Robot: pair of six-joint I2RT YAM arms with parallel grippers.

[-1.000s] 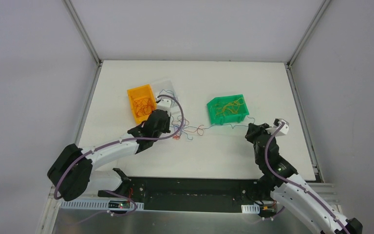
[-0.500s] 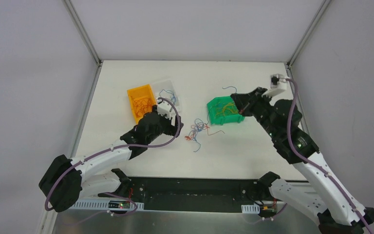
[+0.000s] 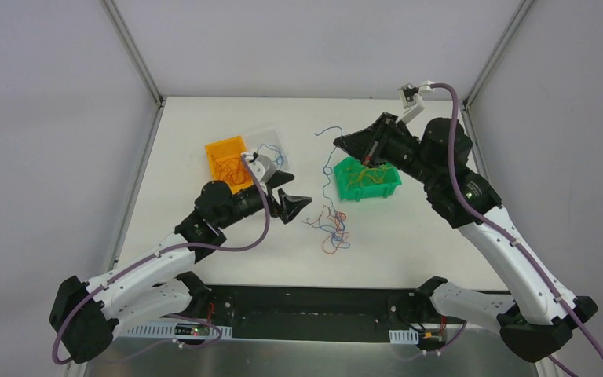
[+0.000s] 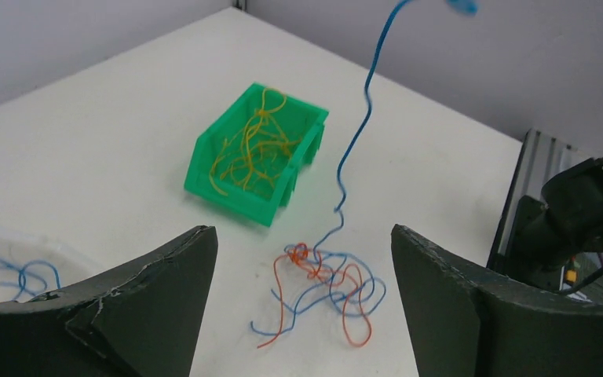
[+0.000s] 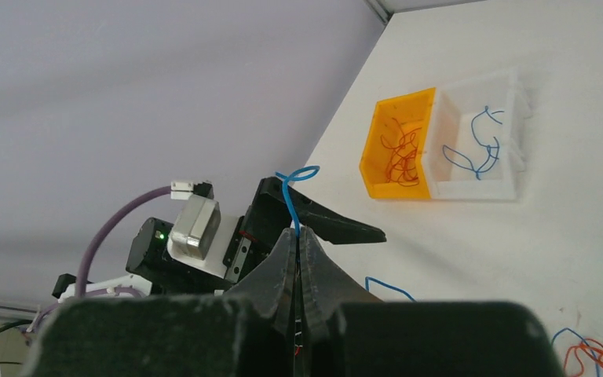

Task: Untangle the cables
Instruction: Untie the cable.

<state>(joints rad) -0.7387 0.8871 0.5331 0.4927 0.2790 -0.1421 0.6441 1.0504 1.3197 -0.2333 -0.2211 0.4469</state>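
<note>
A small clump of orange-red and blue cables (image 3: pixel 330 230) lies on the white table, near the green bin. One blue cable (image 3: pixel 334 161) rises from it to my right gripper (image 3: pixel 338 142), which is shut on its upper end high above the table; the tip curls past the fingers. In the right wrist view the blue cable (image 5: pixel 288 196) sticks out of the shut right gripper (image 5: pixel 297 232). My left gripper (image 3: pixel 288 194) hovers left of the clump, open and holding nothing. In the left wrist view the clump (image 4: pixel 326 281) lies between and beyond the wide-open left gripper (image 4: pixel 302 237).
A green bin (image 3: pixel 389 187) holds yellow cables. At the back left an orange bin (image 3: pixel 213 151) holds red ones, and a clear bin (image 3: pixel 277 139) beside it holds blue ones. A metal rail (image 4: pixel 522 177) runs along the table's right edge.
My left gripper has opened, let go of the clump and drawn back. The right arm swung up and to the back left, lifting the blue cable. The clump slid right.
</note>
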